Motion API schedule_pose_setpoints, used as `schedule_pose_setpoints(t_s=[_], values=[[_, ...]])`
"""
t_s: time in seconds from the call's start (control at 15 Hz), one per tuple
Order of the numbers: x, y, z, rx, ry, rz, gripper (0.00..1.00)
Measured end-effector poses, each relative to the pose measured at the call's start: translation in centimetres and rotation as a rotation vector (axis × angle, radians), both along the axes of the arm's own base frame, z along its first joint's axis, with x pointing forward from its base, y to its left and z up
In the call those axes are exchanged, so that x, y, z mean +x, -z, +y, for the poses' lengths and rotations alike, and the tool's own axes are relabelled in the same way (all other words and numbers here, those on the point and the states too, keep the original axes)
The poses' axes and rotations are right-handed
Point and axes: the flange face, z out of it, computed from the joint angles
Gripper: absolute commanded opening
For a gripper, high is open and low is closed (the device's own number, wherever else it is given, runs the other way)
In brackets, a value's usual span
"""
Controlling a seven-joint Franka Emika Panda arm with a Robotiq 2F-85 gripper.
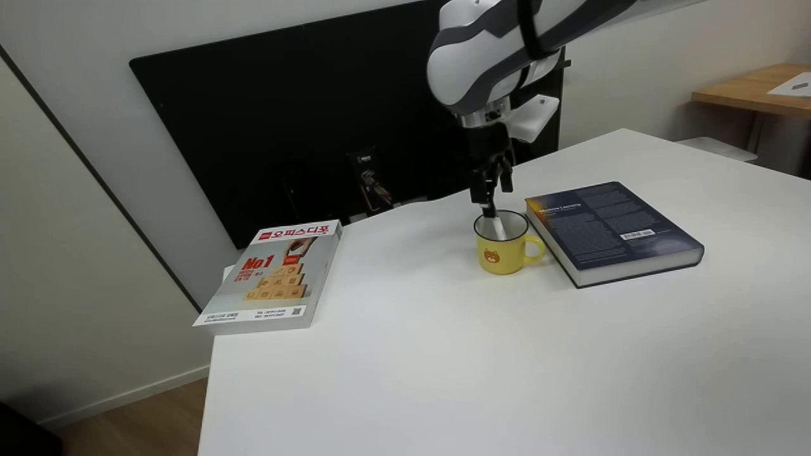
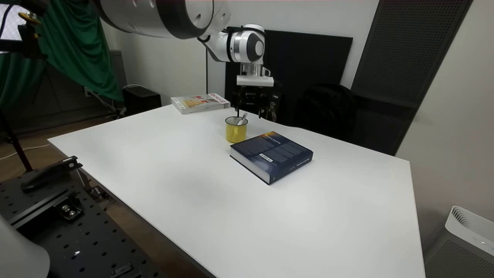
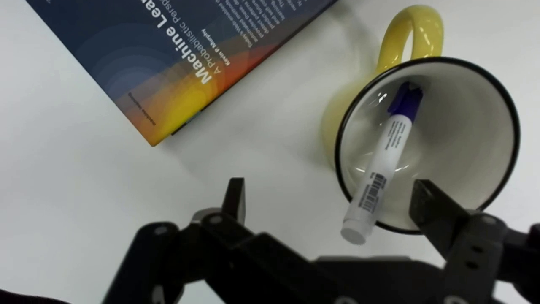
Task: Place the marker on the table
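The white marker (image 3: 384, 156) leans inside a yellow mug (image 3: 472, 109), its blue cap end down in the mug and its plain end sticking out over the rim. It also shows in both exterior views (image 1: 499, 228) (image 2: 242, 119). The mug (image 1: 499, 258) stands upright on the white table (image 1: 405, 367). My gripper (image 3: 329, 188) is open. In the wrist view its fingers stand apart on either side of the marker's plain end, the right finger over the mug opening. In both exterior views the gripper (image 1: 497, 193) (image 2: 249, 114) points down just above the mug.
A thick dark blue book (image 1: 611, 228) lies close beside the mug at its handle side. A white-covered thick book (image 1: 272, 272) lies at the table's edge. A black panel (image 1: 304, 126) stands behind the table.
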Motion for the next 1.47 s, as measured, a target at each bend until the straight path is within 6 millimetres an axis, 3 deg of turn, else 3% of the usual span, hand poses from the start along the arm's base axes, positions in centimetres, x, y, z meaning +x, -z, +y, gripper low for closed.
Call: schedule_pose_setpoints(t_s=[0.6, 0.87, 1.47], values=[[-0.1, -0.1, 0.6, -0.019, -0.016, -0.006, 0.13], [0.0, -0.6, 0.8, -0.025, -0.017, -0.009, 0.03], [-0.9, -1.7, 1.2, -0.054, -0.013, 0.086, 0.05]])
